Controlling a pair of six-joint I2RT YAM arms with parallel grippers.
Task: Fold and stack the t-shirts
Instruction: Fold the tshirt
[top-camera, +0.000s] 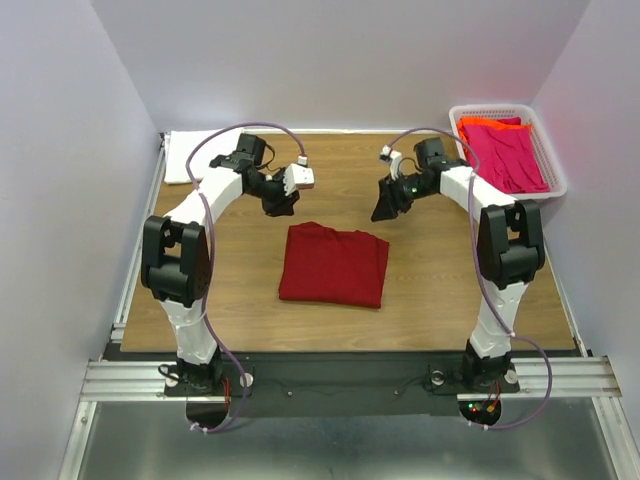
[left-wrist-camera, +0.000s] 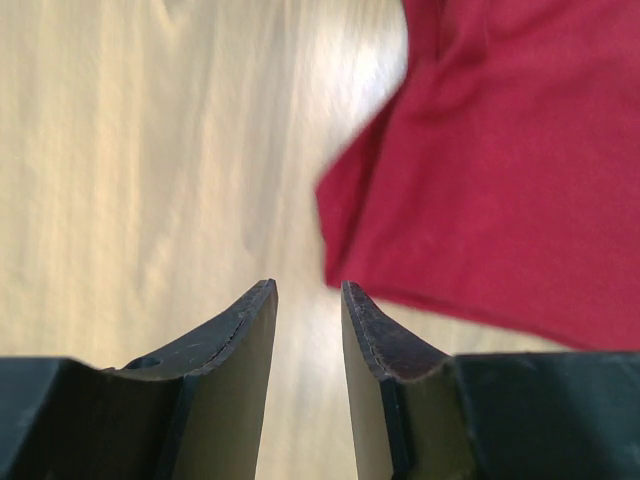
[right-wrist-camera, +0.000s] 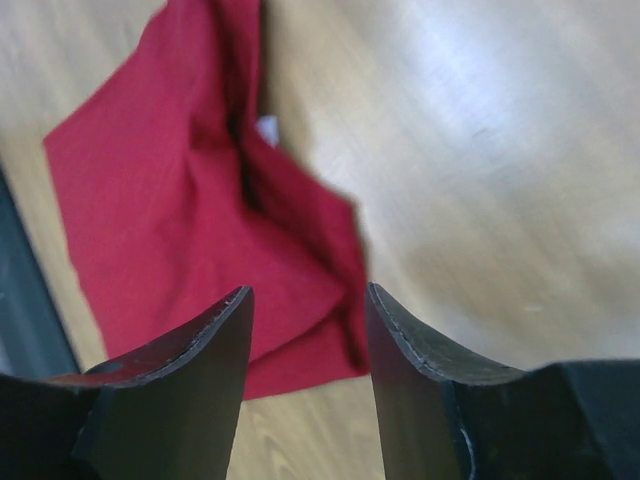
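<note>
Dark red t-shirt folded mid-table | left gripper, right gripper: jaws apart, empty, we see | pink and orange t-shirts in basket, we judge unfolded, remaining

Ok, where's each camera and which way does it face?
Top external: overhead, behind the robot, looking down at the table; left arm and right arm show.
Left wrist: on the left arm, facing down; parted jaws show.
Right wrist: on the right arm, facing down; parted jaws show.
Shared: all show the dark red t-shirt.
</note>
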